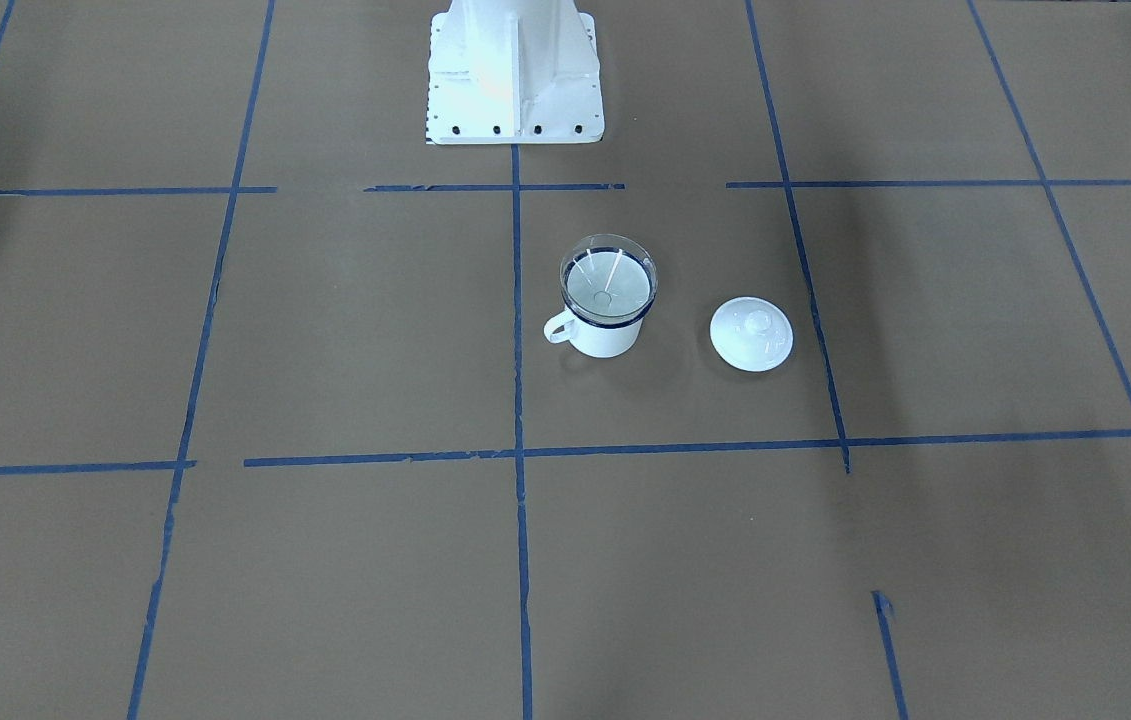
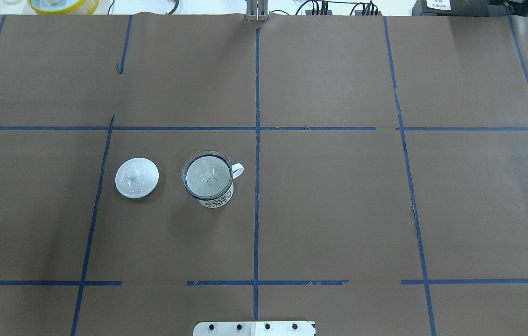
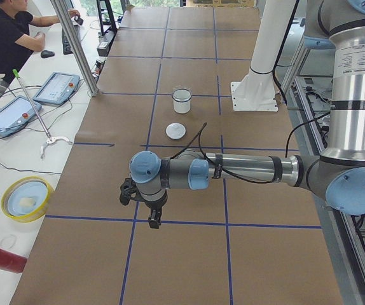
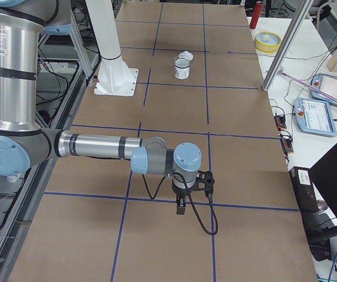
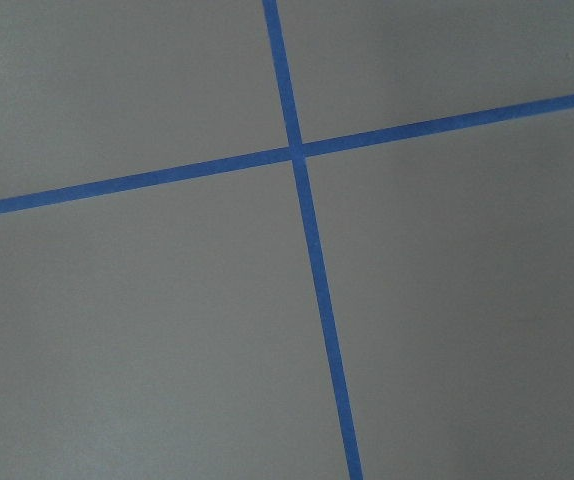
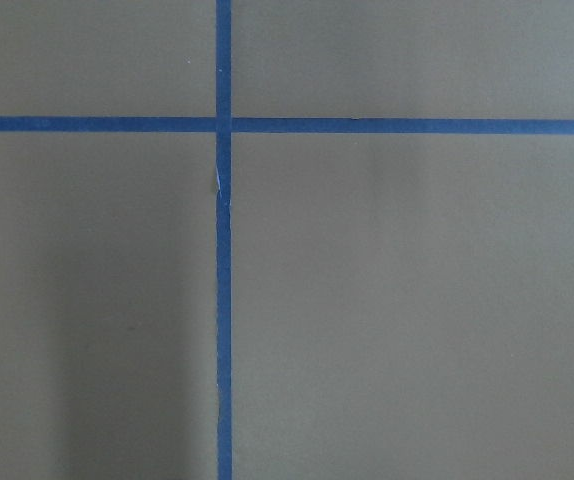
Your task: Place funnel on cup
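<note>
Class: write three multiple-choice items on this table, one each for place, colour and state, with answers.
1. In the overhead view, where is the lid? A right of the cup; B left of the cup; C on the cup.
2. What colour is the cup's rim? A red; B yellow; C dark blue.
3. How is the funnel placed? A upright in the cup's mouth; B on its side; C upside down.
Answers: 1 B, it lies apart, on the cup's left. 2 C, a dark blue band rings it. 3 A, its cone rests on the rim.
</note>
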